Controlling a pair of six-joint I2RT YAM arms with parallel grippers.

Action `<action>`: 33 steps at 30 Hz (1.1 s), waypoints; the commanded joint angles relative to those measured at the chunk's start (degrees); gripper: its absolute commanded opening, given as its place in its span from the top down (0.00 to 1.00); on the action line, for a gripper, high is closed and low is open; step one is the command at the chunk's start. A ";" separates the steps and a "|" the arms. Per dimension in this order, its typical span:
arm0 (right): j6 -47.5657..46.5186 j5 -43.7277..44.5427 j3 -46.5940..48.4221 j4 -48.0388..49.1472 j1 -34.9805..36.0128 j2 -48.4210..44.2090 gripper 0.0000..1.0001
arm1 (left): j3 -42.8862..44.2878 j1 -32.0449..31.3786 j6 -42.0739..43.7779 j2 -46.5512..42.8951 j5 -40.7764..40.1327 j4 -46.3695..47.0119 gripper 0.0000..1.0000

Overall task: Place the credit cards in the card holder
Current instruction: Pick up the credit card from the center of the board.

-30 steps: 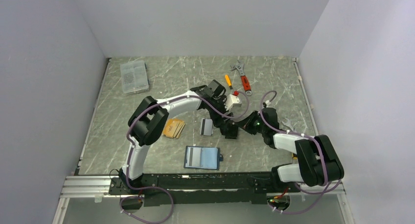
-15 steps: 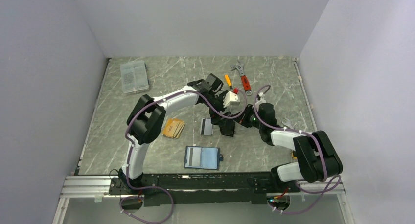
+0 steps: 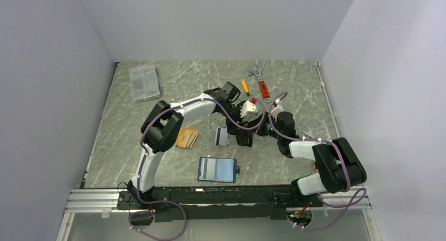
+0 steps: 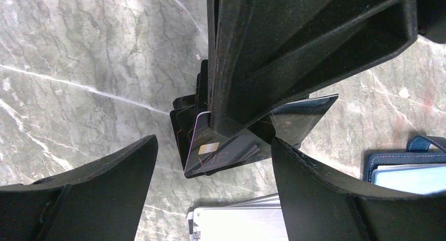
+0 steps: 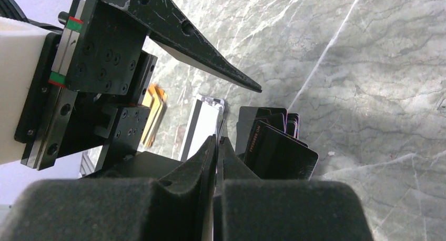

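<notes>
The robot is working at the pickup step. The card holder (image 3: 216,169) is lying open with its pale inside facing up, and every visible card is lying beyond it on the table (image 3: 294,83). The fanned black credit cards (image 5: 276,143) are sitting beyond the card holder and slightly to its right. The white-grey credit card (image 3: 222,137) is lying directly beyond it, and the orange-tan credit cards (image 3: 187,138) are resting beyond it to the left. Both arms are converging on the black fan. The left arm is arching out from its base with the elbow raised and the wrist bending down over the fan. The left gripper (image 4: 214,139) is standing wide open, straddling the fan and holding nothing. The right arm is folding in low from the side away from the card holder. The right gripper (image 5: 216,141) is pinching a black card between its closed fingers and holding it up above the fan. The held card is looking tilted in the left wrist view. The next move is likely calling for the left gripper to close on the lifted card, the right one to let go, and the card to be carried back toward the card holder's open pocket.
</notes>
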 commanded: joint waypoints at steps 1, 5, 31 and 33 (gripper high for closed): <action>-0.73 -2.61 -0.80 6.15 0.54 -0.16 1.00 | 2.22 0.56 1.53 0.12 1.61 3.08 0.15; -0.83 -3.40 -0.86 6.62 0.56 0.33 1.00 | 2.08 0.81 2.60 -0.15 2.65 2.72 0.14; -3.10 -4.48 0.94 5.52 0.89 -0.81 1.00 | 7.09 5.86 1.78 -1.70 10.92 -2.27 0.01; -3.15 -4.58 1.20 5.65 0.89 -0.98 1.00 | 7.53 5.74 2.21 -1.43 11.41 -3.20 0.01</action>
